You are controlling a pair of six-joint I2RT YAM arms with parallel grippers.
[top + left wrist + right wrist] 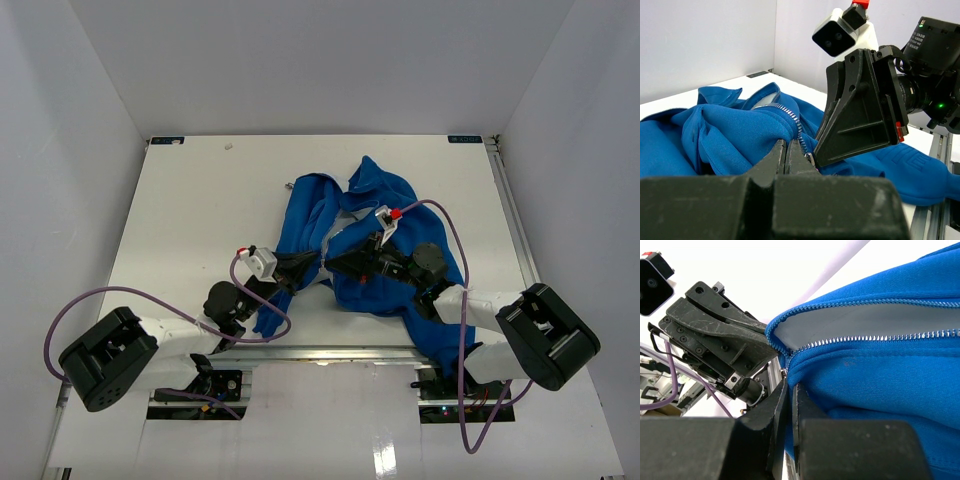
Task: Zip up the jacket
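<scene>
Lying crumpled on the desk [200, 200], the jacket [370, 200] is unzipped. The left pincer [788, 146] is pressed together on fabric beside the zip [865, 340] foot, seemingly anchoring it. The right pincer [789, 385] pinches the zip end, probably to pull.

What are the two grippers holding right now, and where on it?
Both are shut on the jacket, left gripper and right gripper side by side, where the zipper's two rows meet.
</scene>
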